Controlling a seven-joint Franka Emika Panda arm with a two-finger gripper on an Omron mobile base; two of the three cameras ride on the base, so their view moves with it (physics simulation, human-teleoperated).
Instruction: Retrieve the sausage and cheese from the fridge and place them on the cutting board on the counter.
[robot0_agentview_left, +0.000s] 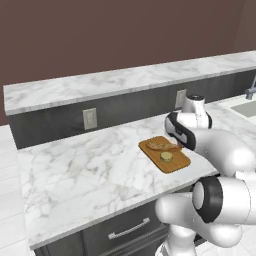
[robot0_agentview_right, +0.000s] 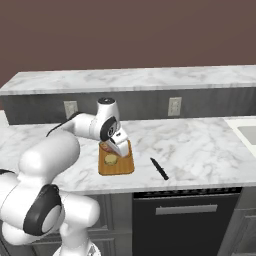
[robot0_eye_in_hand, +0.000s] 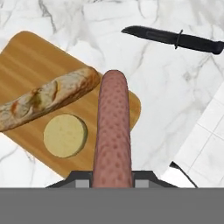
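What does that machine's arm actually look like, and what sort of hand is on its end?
The glossy white arm is built from fat rounded segments joined by dark grey rings, with a thin black cable near the wrist. Its hand is a small white gripper with two little dark fingers.

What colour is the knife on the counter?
The knife is all black, blade and handle alike. It shows best in the hand view, lying on the white marble counter.
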